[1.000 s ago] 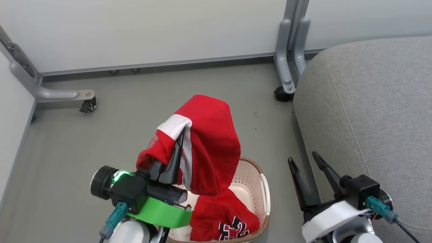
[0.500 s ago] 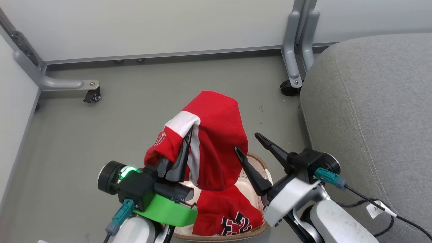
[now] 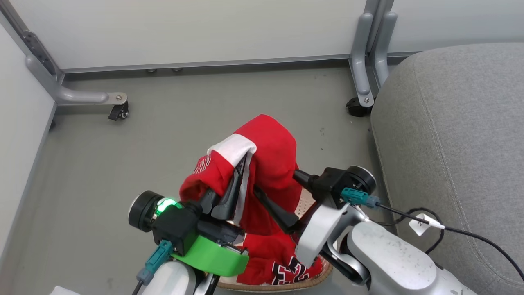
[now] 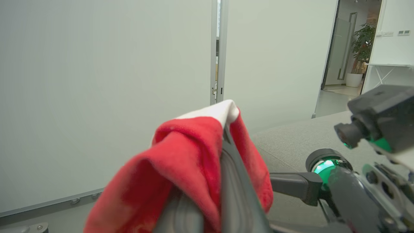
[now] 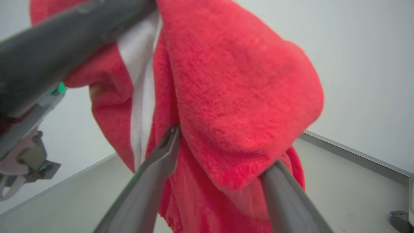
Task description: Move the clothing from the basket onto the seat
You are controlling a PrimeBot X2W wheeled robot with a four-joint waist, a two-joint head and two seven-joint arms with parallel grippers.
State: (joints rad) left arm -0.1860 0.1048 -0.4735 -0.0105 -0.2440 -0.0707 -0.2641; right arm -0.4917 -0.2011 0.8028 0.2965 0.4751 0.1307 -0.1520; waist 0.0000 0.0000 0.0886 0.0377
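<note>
From my head camera, I am looking down at my left gripper (image 3: pixel 245 160). Its jaws are pressing together on the white band of a red garment (image 3: pixel 270 143). The cloth is draping over the fingertips and hanging down above the basket (image 3: pixel 305 201). My right gripper (image 3: pixel 274 180) is reaching in from the right with its jaws spread wide, one finger on either side of a fold of that same garment. A second red garment (image 3: pixel 282 262), showing black-and-white numerals, is lying inside the basket against its near rim. The basket is standing on the grey floor (image 3: pixel 163 131), near the left edge of the seat (image 3: pixel 450 123).

Along my left wrist, the red garment is bunching over my closed fingers, with the white band sitting at their tip. The seat is lying behind to the right, and one finger of my right gripper is pointing in at the cloth from that side.

Along my right wrist, my two fingers are standing apart with a thick red fold hanging between them. The tip on that view's left is touching the cloth beside the white band. The other tip is hiding under the fold, and this close view is blurring, so I cannot tell whether it is pressing on the cloth.
</note>
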